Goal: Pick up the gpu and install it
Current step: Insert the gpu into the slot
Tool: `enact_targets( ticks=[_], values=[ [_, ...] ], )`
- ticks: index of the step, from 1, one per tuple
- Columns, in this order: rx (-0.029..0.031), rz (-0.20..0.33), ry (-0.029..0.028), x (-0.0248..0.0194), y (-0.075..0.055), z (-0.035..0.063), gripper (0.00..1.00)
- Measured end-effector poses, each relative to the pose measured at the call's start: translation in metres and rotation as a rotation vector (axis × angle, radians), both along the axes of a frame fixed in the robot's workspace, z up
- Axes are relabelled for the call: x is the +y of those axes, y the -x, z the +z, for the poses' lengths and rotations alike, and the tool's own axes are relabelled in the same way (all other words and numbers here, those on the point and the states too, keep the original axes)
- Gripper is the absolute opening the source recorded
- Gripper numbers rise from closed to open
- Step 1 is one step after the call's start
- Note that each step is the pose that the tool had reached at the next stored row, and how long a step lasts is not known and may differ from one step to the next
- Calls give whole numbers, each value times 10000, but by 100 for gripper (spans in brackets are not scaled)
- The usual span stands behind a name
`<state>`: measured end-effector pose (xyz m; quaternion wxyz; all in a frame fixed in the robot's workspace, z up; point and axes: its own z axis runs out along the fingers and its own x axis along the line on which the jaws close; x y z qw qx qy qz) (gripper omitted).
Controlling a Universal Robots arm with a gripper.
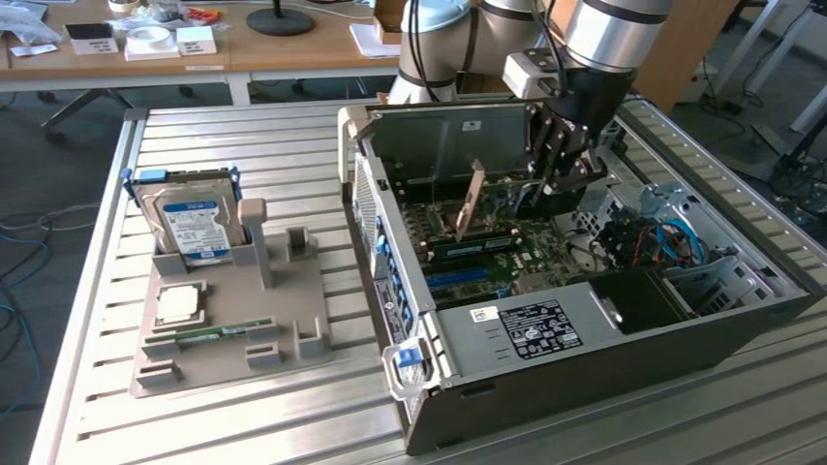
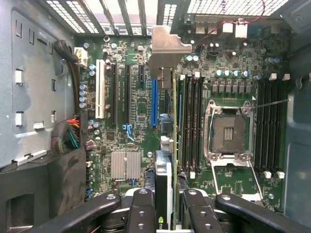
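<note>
The gpu (image 2: pixel 173 145) is seen edge-on in the wrist view, a thin dark card whose pale metal end bracket (image 2: pixel 170 46) points toward the case's rear grille. My gripper (image 2: pixel 166 196) is shut on it, one black finger (image 2: pixel 142 206) on each side of the card. The card hangs just above the motherboard (image 2: pixel 136 107), close beside the long blue slot (image 2: pixel 154 102). In the exterior view my gripper (image 1: pixel 559 189) reaches down into the open computer case (image 1: pixel 607 320), and the gpu (image 1: pixel 468 199) runs from it toward the exterior view's left, bracket end tilted up.
The empty CPU socket (image 2: pixel 232 128) and the RAM slots (image 2: pixel 192 121) lie beside the card. A cable bundle (image 2: pixel 68 136) sits by the case wall. Outside the case, a beige holder (image 1: pixel 232 329) carries the blue-labelled hard drive (image 1: pixel 194 223), a CPU (image 1: pixel 177 305) and a RAM stick (image 1: pixel 220 334).
</note>
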<state>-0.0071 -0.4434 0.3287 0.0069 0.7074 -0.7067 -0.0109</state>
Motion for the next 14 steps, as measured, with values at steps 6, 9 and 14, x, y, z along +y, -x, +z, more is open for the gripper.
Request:
enact_targets(
  ticks=[6,9,14],
  values=[
    [0,1,-2,0,0,-7,27],
    [0,0,-1,0,1,-7,27],
    [-1,-1,-4,0,3,-19,27]
  ],
)
